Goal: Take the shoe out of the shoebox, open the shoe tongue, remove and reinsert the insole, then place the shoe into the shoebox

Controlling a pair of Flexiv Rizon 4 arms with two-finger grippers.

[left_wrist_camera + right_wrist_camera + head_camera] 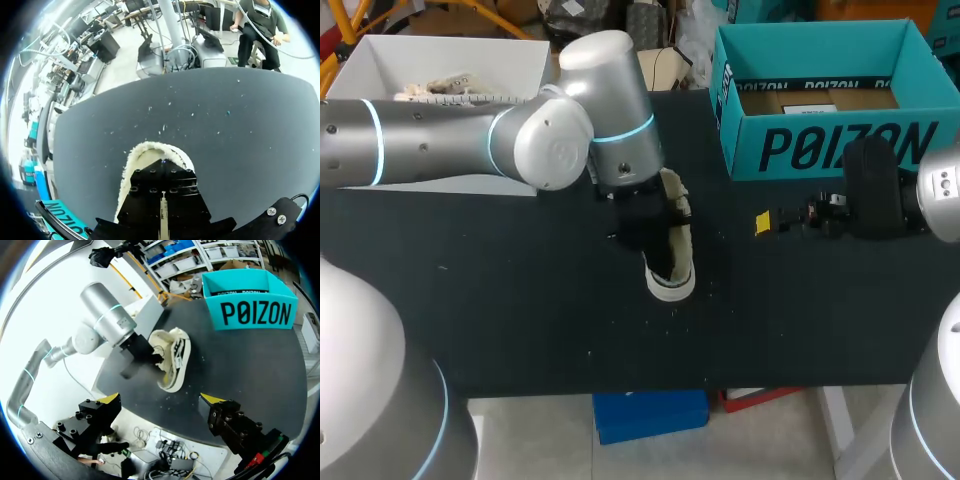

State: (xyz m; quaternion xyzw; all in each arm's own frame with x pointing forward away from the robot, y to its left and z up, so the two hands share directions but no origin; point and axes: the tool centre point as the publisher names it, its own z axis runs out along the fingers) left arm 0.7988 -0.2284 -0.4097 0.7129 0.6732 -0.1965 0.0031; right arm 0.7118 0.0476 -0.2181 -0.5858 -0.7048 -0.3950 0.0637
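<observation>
A cream shoe [672, 268] with a white sole stands upright in the middle of the black table [520, 300]. My left gripper [642, 232] comes down from above into the shoe's opening. In the left wrist view the gripper [162, 164] is shut, its tips buried in the shoe's fleecy lining [131, 165]; what they pinch is hidden. The right wrist view shows the shoe [175, 360] with the left gripper [145, 354] at its collar. My right gripper [766, 222] hangs open to the shoe's right, its fingers [111, 400] wide apart with nothing between them. The teal shoebox [820, 150] stands open at the back right.
A white open box [380, 70] stands at the table's back left, partly behind my left arm. The teal shoebox [250, 312] holds cardboard and a paper. Bare black table lies in front of the shoe up to the near edge.
</observation>
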